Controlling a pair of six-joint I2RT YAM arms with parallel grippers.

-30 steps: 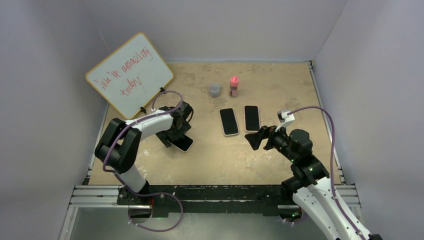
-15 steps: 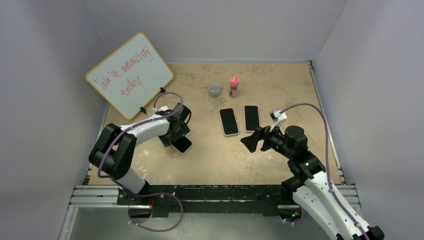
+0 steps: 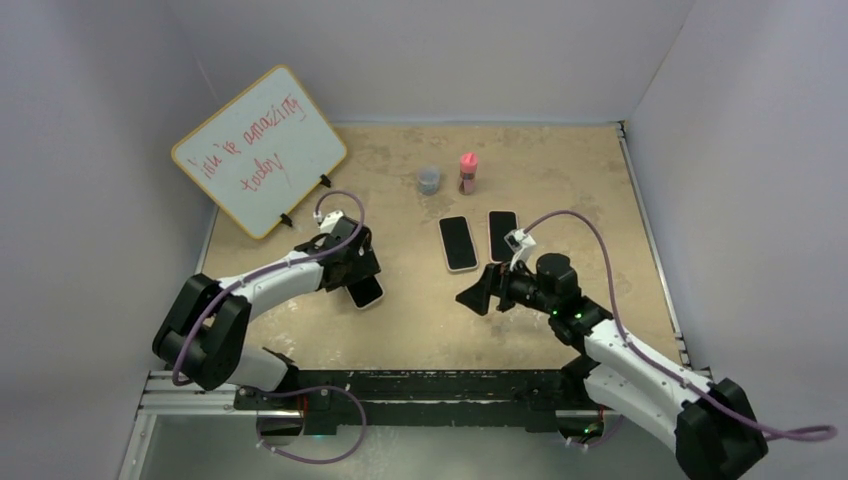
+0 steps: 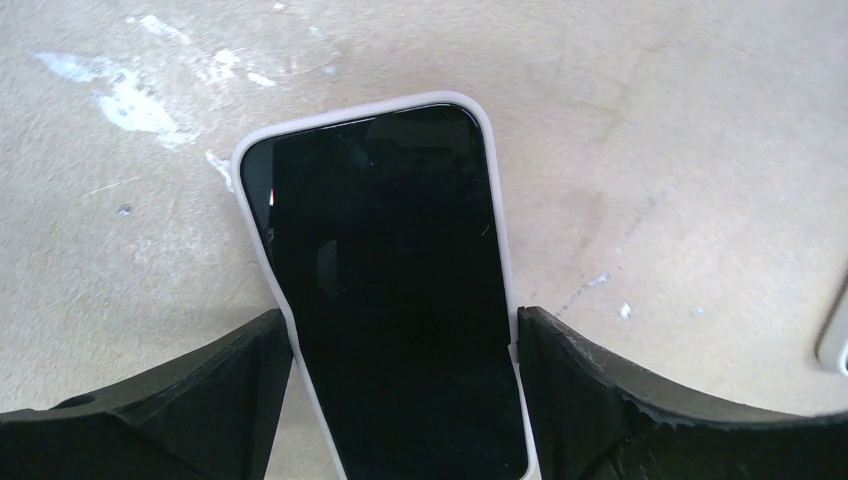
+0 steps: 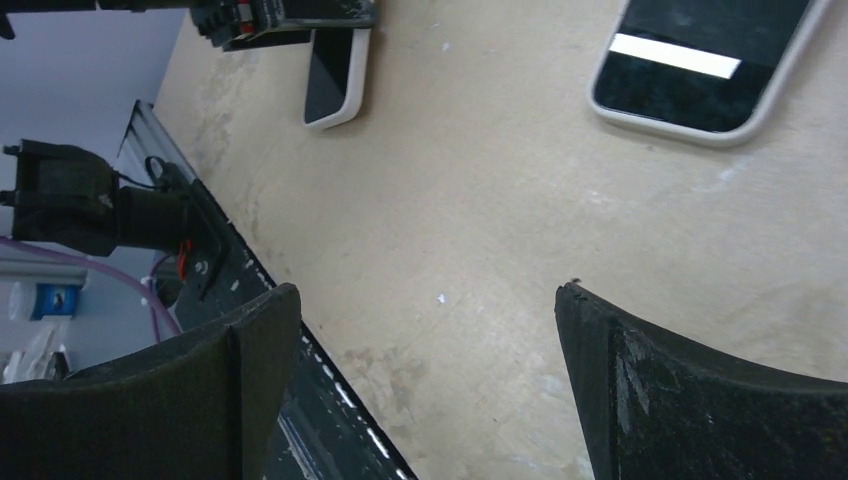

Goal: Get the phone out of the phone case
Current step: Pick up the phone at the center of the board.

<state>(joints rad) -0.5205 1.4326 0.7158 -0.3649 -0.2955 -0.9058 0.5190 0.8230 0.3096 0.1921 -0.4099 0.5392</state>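
Right tool [image 3: 476, 297] shifted leftward, wide open, empty, left tool [image 4: 400, 345] clamped on cased phone [image 4: 385, 250]

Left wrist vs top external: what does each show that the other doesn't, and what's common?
Left wrist only: contact detail. Its fingers press the long edges of the cased phone, whose screen is dark.

Top external only: the whiteboard, grey cup, pink bottle, two other phones in full, and the right gripper, open over the table. The left wrist catches only a pale sliver at its right edge.

Both: the cased phone held by the left gripper, and the tabletop.
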